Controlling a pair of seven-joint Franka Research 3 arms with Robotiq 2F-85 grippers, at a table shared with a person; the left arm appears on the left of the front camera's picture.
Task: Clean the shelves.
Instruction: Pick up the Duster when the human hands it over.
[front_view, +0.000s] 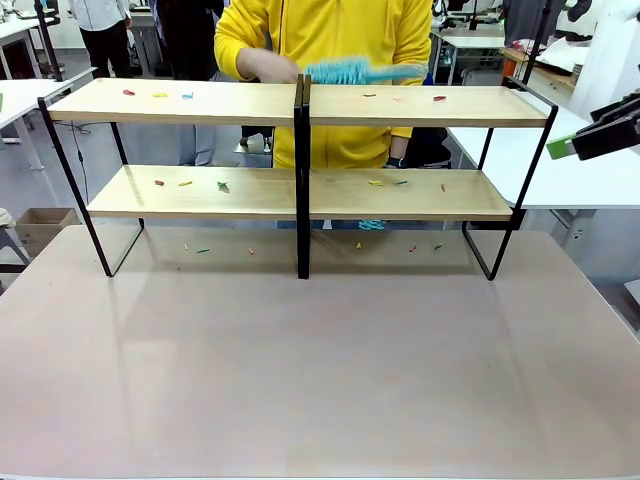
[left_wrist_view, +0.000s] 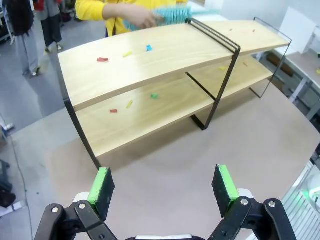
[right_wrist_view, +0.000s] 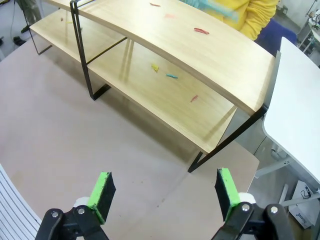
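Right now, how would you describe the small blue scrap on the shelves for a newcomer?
On the shelves, the wide two-tier wooden rack, look at the top board left of the black central upright. Three scraps lie in a row there; the blue scrap is nearest the upright, after the yellow scrap and the red scrap.

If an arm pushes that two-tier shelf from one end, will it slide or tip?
Likely slides rather than tips: the shelves are wide and low on flat frame feet on a smooth table. They look stiff, wood boards on metal. The small coloured scraps on the boards look light and would probably scatter.
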